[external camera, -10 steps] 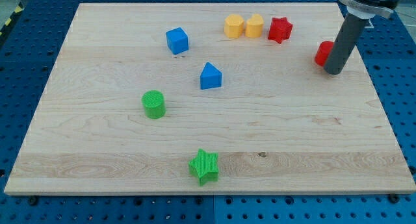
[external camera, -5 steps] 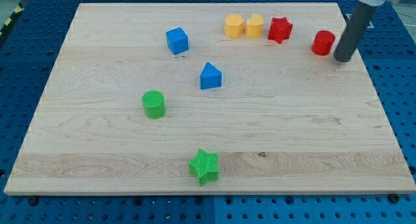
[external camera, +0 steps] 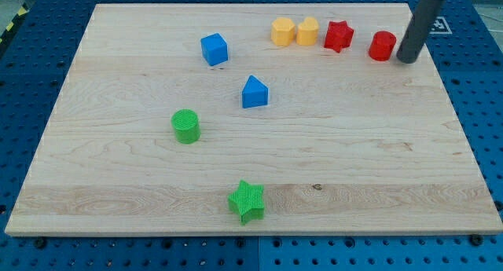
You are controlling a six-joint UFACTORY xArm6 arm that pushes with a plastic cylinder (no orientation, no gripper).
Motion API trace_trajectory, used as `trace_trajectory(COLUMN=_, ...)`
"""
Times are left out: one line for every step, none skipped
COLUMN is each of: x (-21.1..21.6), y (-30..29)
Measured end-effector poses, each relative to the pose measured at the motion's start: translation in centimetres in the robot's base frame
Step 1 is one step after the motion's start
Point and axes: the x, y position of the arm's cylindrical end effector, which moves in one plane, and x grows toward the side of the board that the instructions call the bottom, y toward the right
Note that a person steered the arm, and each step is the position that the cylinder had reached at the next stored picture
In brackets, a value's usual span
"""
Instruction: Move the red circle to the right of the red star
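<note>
The red circle (external camera: 383, 46) stands near the view's top right of the wooden board (external camera: 330, 169). The red star (external camera: 339, 36) is a short gap to its left, slightly higher in the view. My tip (external camera: 407, 60) rests on the board just to the right of the red circle, touching or nearly touching its right side. The dark rod rises from the tip toward the view's top right corner.
Two yellow blocks (external camera: 283, 31) (external camera: 307, 31) stand side by side left of the red star. A blue cube (external camera: 214, 49) and a blue pointed block (external camera: 254, 92) lie left of centre. A green circle (external camera: 186, 126) and a green star (external camera: 247, 201) lie lower.
The red circle has slid up and to the left, closer to the red star. My tip has followed it up the board, staying on its right side.
</note>
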Motion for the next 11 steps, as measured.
trace_trajectory(x=1.3, y=0.2)
trace_trajectory(x=5.4, y=-1.3)
trace_trajectory(x=3.1, y=-2.3)
trace_trajectory(x=2.1, y=-2.2)
trace_trajectory(x=1.8, y=-3.1)
trace_trajectory(x=0.9, y=-3.9)
trace_trajectory(x=0.6, y=-3.9)
trace_trajectory(x=0.3, y=-4.7)
trace_trajectory(x=0.3, y=-5.2)
trace_trajectory(x=0.3, y=-5.4)
trace_trajectory(x=0.3, y=-3.7)
